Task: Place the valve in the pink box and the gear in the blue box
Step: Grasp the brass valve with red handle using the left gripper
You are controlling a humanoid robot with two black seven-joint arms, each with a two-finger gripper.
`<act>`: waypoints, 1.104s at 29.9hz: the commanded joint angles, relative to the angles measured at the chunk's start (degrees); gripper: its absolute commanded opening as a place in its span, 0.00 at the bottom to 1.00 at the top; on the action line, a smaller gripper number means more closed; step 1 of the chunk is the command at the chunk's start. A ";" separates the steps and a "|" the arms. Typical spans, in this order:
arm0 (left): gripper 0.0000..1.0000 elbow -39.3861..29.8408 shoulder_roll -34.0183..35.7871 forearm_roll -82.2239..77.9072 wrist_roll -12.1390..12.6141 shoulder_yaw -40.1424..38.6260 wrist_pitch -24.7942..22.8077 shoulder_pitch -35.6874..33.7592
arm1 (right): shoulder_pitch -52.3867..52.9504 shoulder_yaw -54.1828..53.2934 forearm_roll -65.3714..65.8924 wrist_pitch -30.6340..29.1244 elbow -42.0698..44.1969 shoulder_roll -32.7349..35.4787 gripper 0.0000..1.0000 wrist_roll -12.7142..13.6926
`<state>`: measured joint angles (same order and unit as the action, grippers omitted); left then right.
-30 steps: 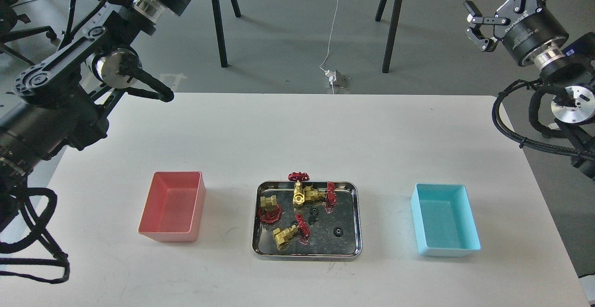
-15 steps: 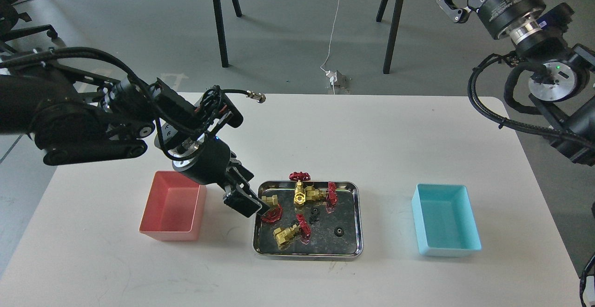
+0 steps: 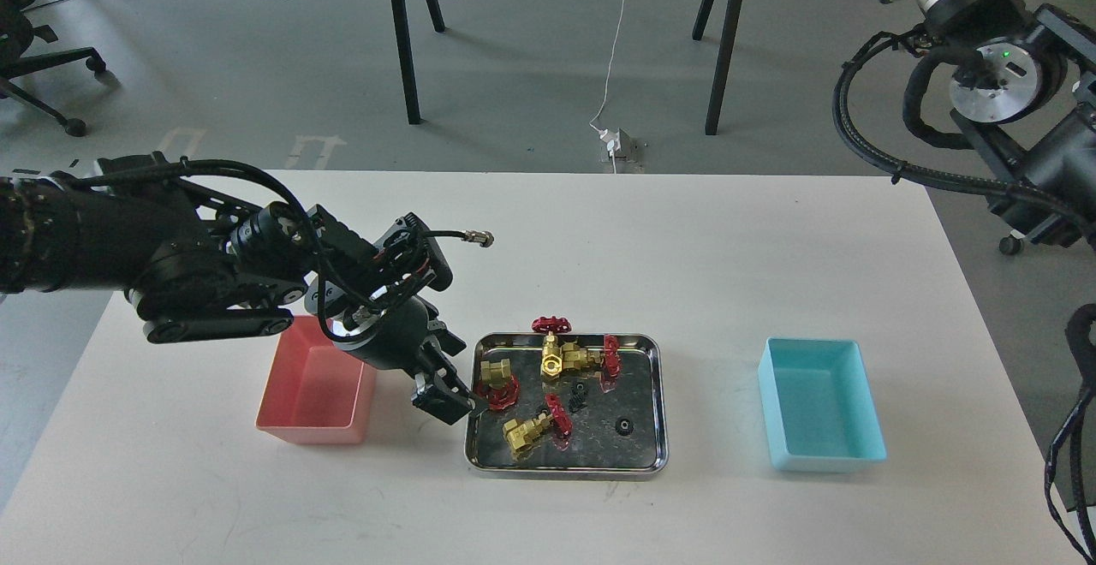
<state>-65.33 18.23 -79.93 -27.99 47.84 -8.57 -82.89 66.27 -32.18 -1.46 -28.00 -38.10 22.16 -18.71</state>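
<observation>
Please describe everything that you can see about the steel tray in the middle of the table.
The steel tray is a shallow rectangle with rounded corners and a raised rim, of shiny, mirror-like metal. It lies flat on the white table, between the pink box and the blue box, touching neither. Inside lie several brass valves with dark red handwheels and a few small black parts, among them the gear. The left gripper hangs at its left edge; whether it touches the rim is unclear.

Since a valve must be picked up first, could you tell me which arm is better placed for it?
Left. The left gripper hangs at the steel tray's left edge, beside the nearest valve. The right arm is raised far off, its gripper partly out of view.
</observation>
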 commanded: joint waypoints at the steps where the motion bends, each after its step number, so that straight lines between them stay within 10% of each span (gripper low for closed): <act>1: 0.93 5.55 -3.10 0.21 -0.01 -0.03 0.57 3.34 | -0.62 0.19 -0.03 0.00 -0.22 0.25 1.00 -0.01; 15: 0.83 12.68 -5.92 0.21 -0.01 -4.86 0.57 9.32 | -2.90 -0.25 -0.12 0.00 -0.75 0.96 1.00 -0.09; 23: 0.50 12.68 -5.48 -0.23 -0.01 -4.86 0.66 8.97 | -3.87 -0.51 -0.03 0.00 -0.75 0.96 1.00 -0.09; 28: 0.10 12.60 -5.04 -0.32 -0.01 -4.95 1.45 8.45 | -4.48 -0.51 -0.03 0.00 -0.83 0.96 1.00 -0.09; 33: 0.09 11.98 -4.60 -0.23 -0.01 -6.53 1.36 7.48 | -4.58 -0.51 -0.12 0.00 -0.75 0.96 1.00 -0.09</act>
<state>-53.02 13.34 -80.23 -28.00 42.22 -7.16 -74.86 61.72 -32.70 -1.55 -28.00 -38.86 23.11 -18.81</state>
